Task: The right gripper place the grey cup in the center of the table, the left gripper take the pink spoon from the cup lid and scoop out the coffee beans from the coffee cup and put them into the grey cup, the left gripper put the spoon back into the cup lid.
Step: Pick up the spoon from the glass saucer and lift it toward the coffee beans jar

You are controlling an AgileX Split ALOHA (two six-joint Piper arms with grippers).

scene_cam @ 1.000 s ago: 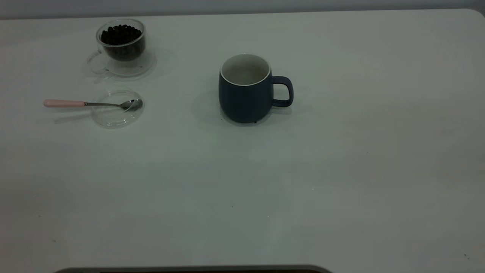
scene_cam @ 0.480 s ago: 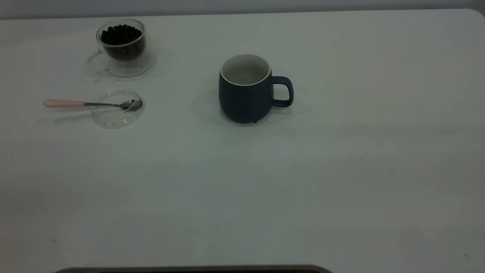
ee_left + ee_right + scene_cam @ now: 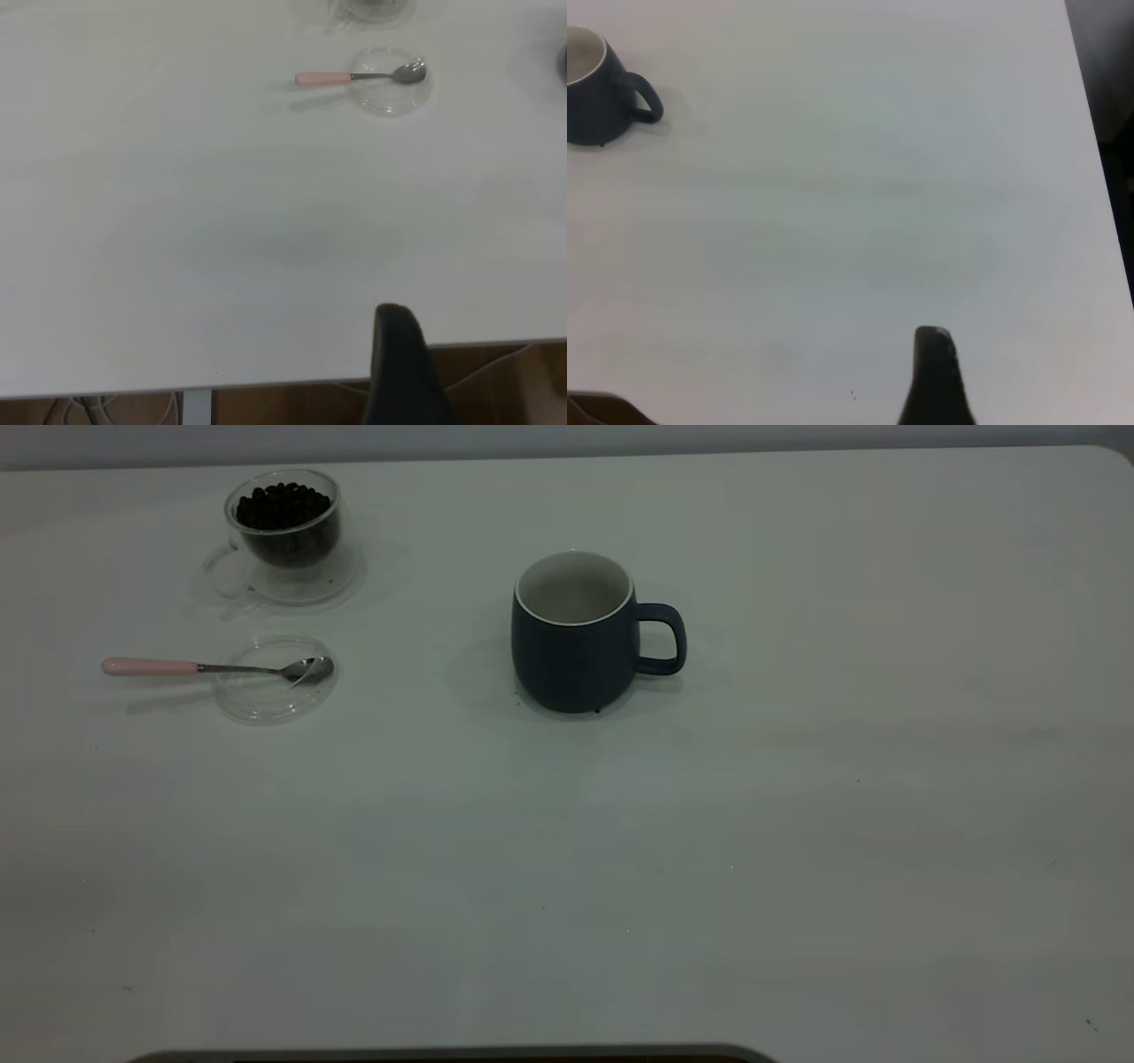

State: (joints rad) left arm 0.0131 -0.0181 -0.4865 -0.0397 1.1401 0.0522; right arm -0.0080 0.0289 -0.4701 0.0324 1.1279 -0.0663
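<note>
Left wrist view shows the black left gripper (image 3: pixel 403 367), finger state untellable, well short of the pink-handled metal spoon (image 3: pixel 359 76) resting in the clear glass lid (image 3: pixel 387 99): fetching it looks next, demanding a long reach

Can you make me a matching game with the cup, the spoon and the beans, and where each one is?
Things:
1. grey cup
2. pink spoon
3. coffee beans

Places:
A. lying across the cup lid
B. inside the coffee cup
C. standing alone near the middle of the table

Pairs: 1-C, 2-A, 3-B
</note>
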